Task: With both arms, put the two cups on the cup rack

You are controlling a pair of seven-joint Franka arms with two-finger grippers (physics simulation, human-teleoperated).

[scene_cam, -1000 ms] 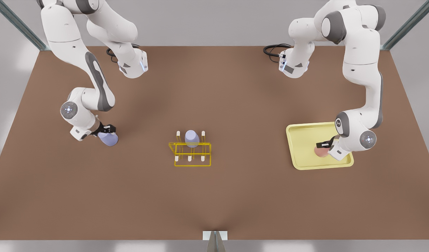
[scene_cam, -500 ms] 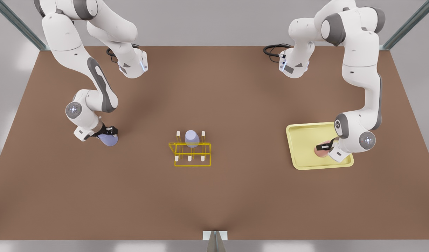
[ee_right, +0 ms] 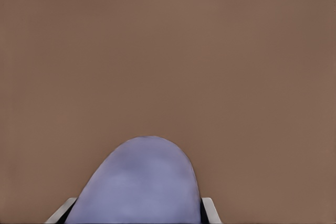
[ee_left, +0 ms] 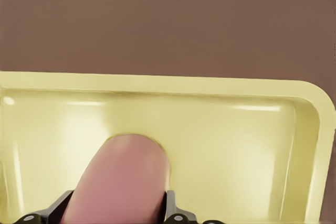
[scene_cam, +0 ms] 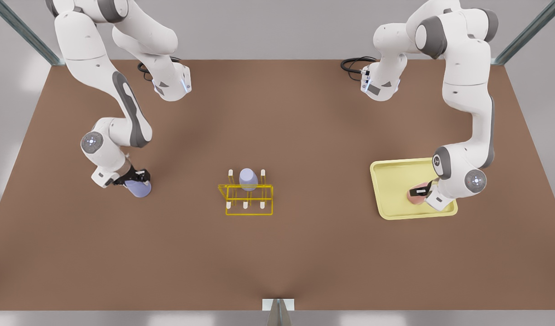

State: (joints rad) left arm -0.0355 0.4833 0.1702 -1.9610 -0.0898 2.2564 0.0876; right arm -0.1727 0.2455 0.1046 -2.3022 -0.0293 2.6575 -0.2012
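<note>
Since 1 s ago the arm on the front view's left swung its wrist a bit, so the lavender cup (scene_cam: 140, 189) now sits slightly further toward the front; the other arm barely shifted.

Right gripper (scene_cam: 135, 177), front view's left: fingers (ee_right: 210, 209) pinch the lavender cup on both sides, over bare brown table (scene_cam: 304, 253).

Left gripper (scene_cam: 420, 192), front view's right: fingers (ee_left: 177, 214) clamp the pink cup (scene_cam: 415, 197), low inside the pale-yellow tray (scene_cam: 395, 213), nr its middle.

Cup rack (scene_cam: 249, 199) stands mid-table, well apart from both grippers, w/ a twin lavender cup (scene_cam: 248, 178) on a back peg.
</note>
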